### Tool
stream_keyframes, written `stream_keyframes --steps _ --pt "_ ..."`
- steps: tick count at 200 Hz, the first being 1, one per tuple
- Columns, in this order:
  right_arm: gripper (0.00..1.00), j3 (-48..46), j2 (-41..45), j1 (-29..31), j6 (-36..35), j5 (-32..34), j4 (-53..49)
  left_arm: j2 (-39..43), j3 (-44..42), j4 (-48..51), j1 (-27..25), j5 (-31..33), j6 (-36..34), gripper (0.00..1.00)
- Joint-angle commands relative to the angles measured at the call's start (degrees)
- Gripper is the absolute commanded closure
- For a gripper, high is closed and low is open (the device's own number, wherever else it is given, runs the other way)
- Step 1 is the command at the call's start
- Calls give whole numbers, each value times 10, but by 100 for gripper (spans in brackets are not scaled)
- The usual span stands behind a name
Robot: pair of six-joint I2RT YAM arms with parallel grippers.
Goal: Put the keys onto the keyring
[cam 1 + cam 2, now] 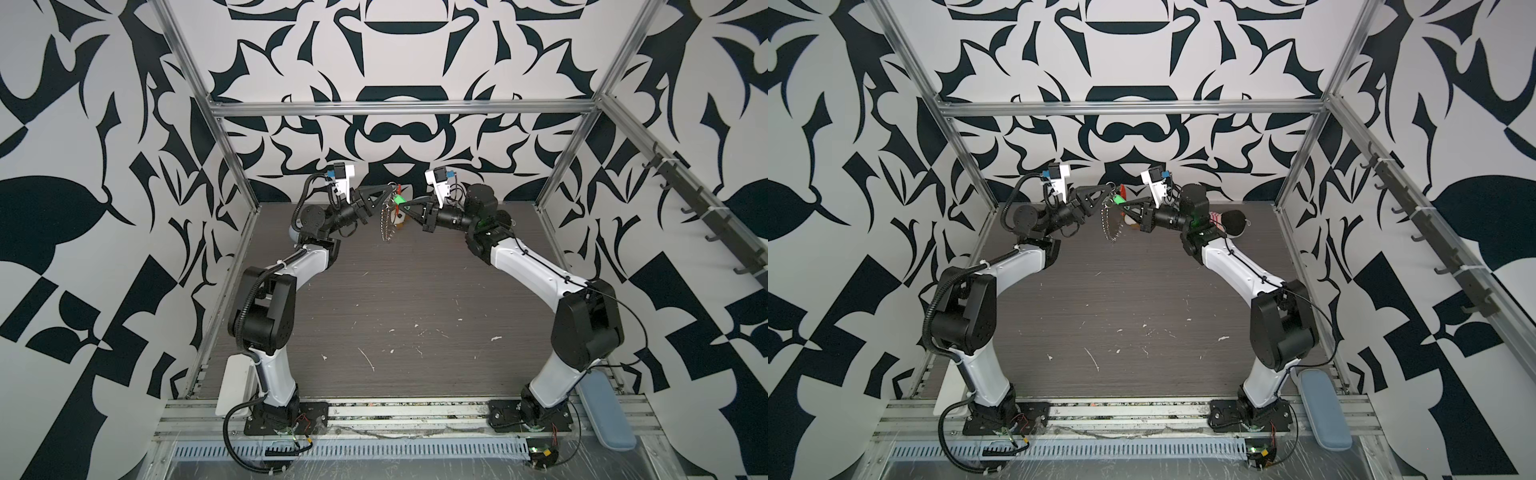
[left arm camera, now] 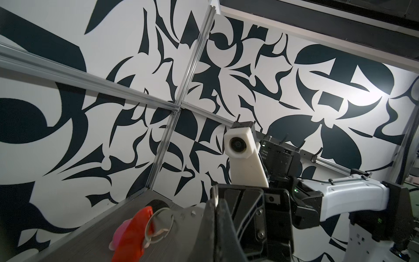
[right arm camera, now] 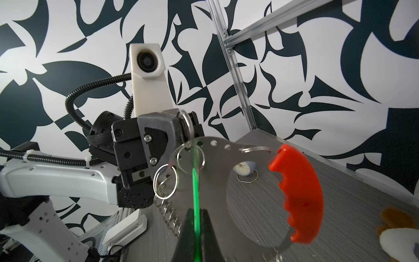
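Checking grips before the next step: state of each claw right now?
Left claw: closed, holding the keyring.
Right claw: closed, holding the green key tag.

Top views high over whole table [image 1: 415, 291]; wrist views close, face to face across keyring [image 3: 297, 192].
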State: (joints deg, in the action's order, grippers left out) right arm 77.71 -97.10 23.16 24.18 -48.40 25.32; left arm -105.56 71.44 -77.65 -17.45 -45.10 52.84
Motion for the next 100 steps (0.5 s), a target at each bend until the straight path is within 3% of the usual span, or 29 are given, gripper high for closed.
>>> stream_keyframes --steps 1,53,100 --pt "100 -26 32 -12 -9 22 -12 19 -12 -44 3 20 -18 100" --pt "100 -67 29 -18 -9 33 -15 48 -85 68 3 -16 -143 100" --pt "100 -90 26 -16 -4 31 -11 11 -124 21 3 -31 -149 100"
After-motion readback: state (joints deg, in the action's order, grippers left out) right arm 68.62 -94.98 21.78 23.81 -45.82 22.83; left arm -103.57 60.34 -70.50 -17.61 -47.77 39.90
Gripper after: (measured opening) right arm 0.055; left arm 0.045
